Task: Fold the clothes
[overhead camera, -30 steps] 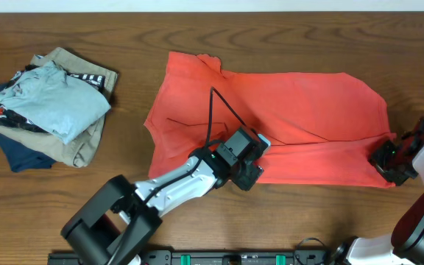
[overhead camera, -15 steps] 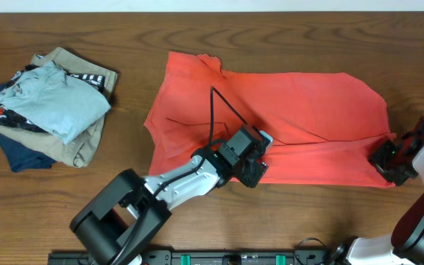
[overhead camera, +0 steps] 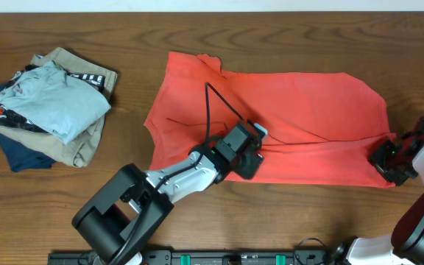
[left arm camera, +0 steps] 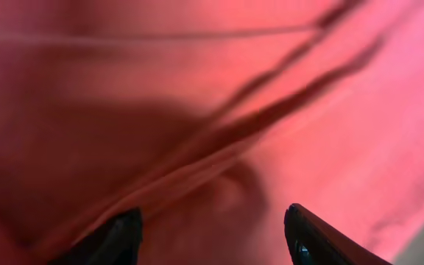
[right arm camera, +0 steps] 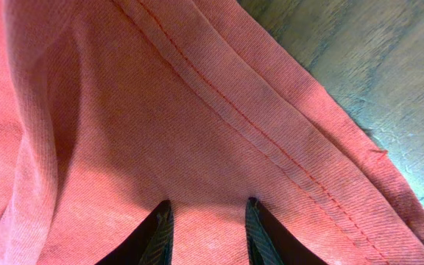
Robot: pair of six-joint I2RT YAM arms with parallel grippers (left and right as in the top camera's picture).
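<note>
The shirt (overhead camera: 293, 110) is spread on the tabletop (overhead camera: 197, 29); one lengthwise fold seems made, and the rest is judged undone. Red cloth is seen beneath the left jaws, held apart. The right jaws are parted over the cloth.

The T-shirt (overhead camera: 293, 118) lies well right of the folded pile (overhead camera: 46, 107).

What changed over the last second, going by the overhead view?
The left gripper slid a little farther onto the red shirt, away from the near hem and toward the middle, with its fingers open over the fabric. No grasp or release is visible. The right gripper stayed at the shirt's near right corner. The shirt and the pile of folded clothes lie as before.
</note>
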